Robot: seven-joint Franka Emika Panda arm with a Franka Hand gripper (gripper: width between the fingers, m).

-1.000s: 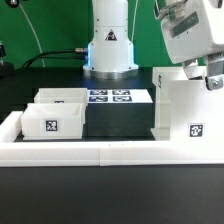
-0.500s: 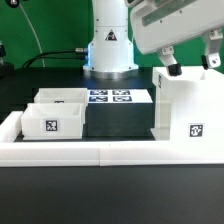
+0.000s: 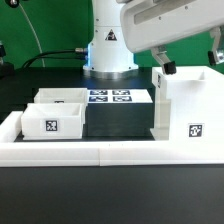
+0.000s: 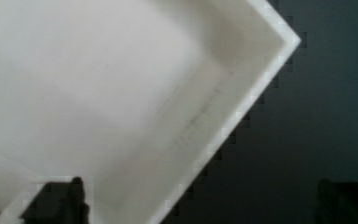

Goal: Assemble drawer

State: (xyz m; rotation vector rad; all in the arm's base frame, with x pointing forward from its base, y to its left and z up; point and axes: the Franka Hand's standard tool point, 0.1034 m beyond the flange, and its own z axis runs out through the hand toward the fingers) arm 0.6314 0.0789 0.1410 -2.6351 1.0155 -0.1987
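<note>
The tall white drawer housing (image 3: 188, 112) stands upright at the exterior view's right, with a tag on its near face. Two small white trays (image 3: 50, 121) (image 3: 61, 97) sit at the left, one behind the other, the nearer with a tag on its front. My gripper (image 3: 190, 62) hovers just above the housing's top with its fingers (image 3: 166, 68) spread wide and nothing between them. In the wrist view the white housing's open inside fills most of the picture, and the gripper (image 4: 208, 203) shows only dark fingertips (image 4: 62, 200) at the edge.
The marker board (image 3: 112, 97) lies flat between the trays and the housing. The arm's white base (image 3: 108, 48) stands behind it. A low white rail (image 3: 100, 152) edges the black tabletop along the front.
The gripper has turned broadside and shifted toward the exterior view's left, so that it now spans the housing's top. The trays and housing have not moved.
</note>
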